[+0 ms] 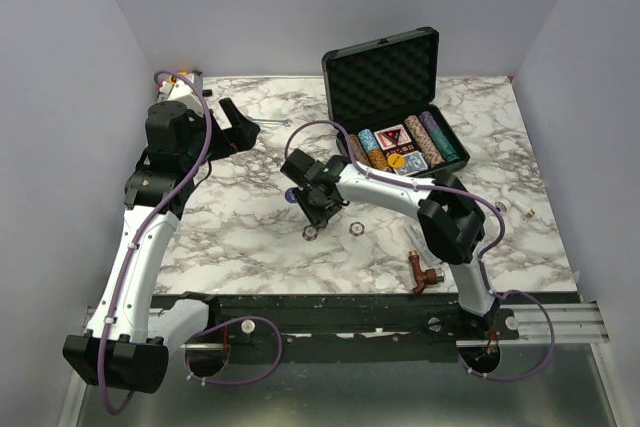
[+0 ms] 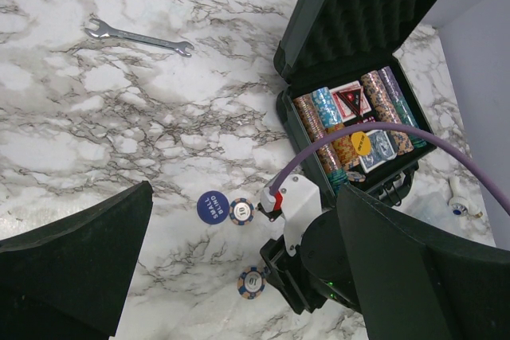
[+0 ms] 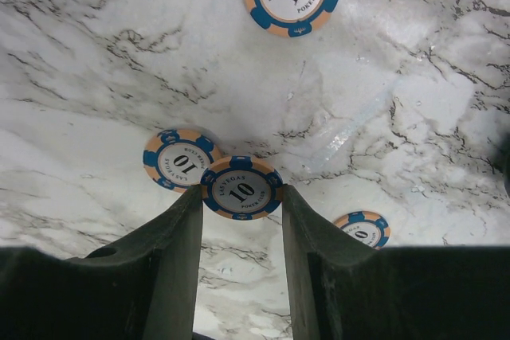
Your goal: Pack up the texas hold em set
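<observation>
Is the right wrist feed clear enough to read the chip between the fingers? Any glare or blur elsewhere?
Right wrist: chip sharp, its 10 legible; pale glare streak on the marble beside it; right fingers dark, detail lost. Left wrist: left fingers soft-edged black masses, case sharp. Top: even light, soft shadows.

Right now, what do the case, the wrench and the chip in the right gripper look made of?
Case: black hard plastic by the look, matte shell; egg-crate foam lining.
Wrench: bare silvery metal, likely steel; it glints.
Gripped chip: probably clay composite or plastic; matte striped edge, printed label.
</observation>
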